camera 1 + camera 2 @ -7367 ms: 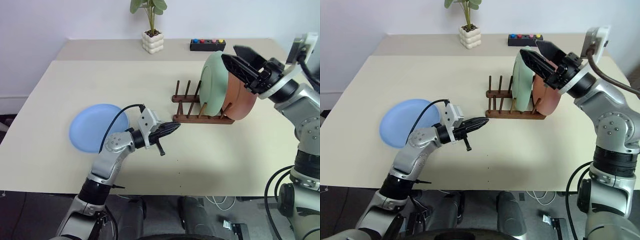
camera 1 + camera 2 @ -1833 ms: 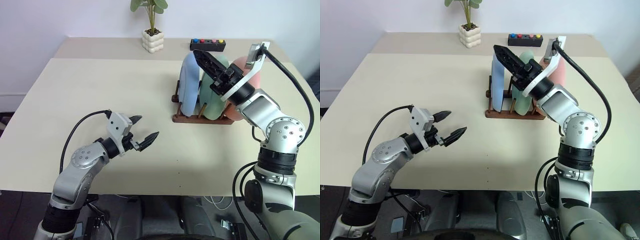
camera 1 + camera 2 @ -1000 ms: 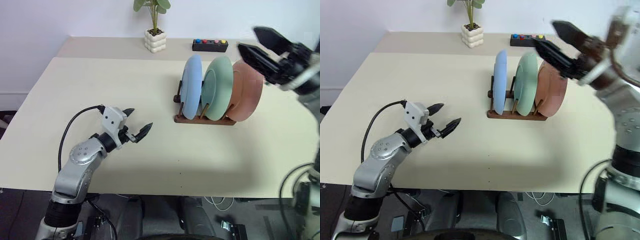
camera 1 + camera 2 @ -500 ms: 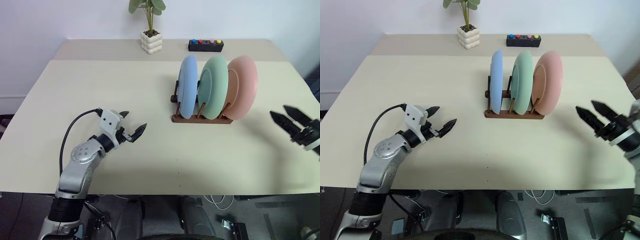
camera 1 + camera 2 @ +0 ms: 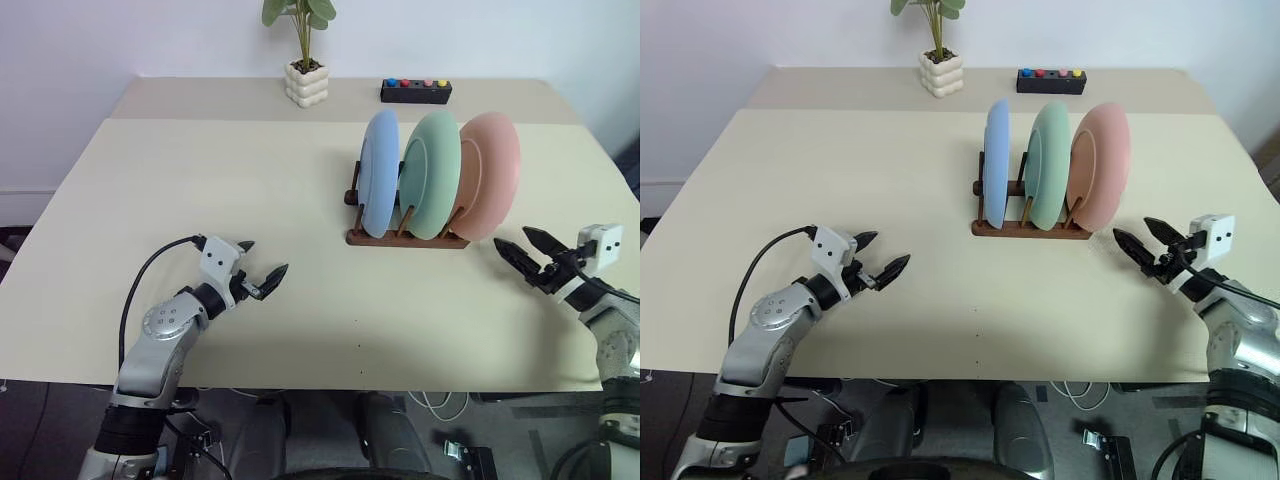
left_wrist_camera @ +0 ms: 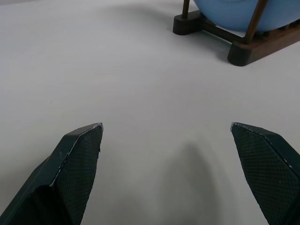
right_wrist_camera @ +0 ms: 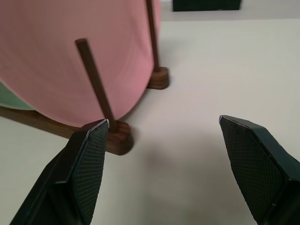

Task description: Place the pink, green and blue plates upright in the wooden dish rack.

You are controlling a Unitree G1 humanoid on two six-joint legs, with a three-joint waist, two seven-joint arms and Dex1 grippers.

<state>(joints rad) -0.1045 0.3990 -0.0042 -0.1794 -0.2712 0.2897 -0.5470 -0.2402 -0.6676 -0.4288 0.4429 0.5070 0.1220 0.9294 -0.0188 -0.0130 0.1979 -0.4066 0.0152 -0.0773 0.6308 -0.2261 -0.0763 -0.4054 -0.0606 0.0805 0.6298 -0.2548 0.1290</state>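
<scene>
Jaws apart on both sides and nothing in either one! Over on the left, the left gripper (image 5: pixel 262 282) hangs low above the bare surface (image 5: pixel 200 180), well to the left of the wooden dish rack (image 5: pixel 405 237), fingers spread and aimed toward it. And look at that rack: all three plates standing on edge between the pegs. Blue plate (image 5: pixel 379 187) takes the left-hand slot, green plate (image 5: pixel 431 188) sits in the middle just beside it, and pink plate (image 5: pixel 486 190) closes out the right end, leaning a touch against the pegs. From the right wrist view, the pink plate's (image 7: pixel 70 56) lower rim is tucked behind a peg at the rack's end. Just right of the rack, the right gripper (image 5: pixel 525 251) hovers near the surface, fingers wide, pointing back toward the pink plate but clear of it. Behind the rack, a potted plant (image 5: pixel 303 60) and a black box with coloured buttons (image 5: pixel 415 91).
</scene>
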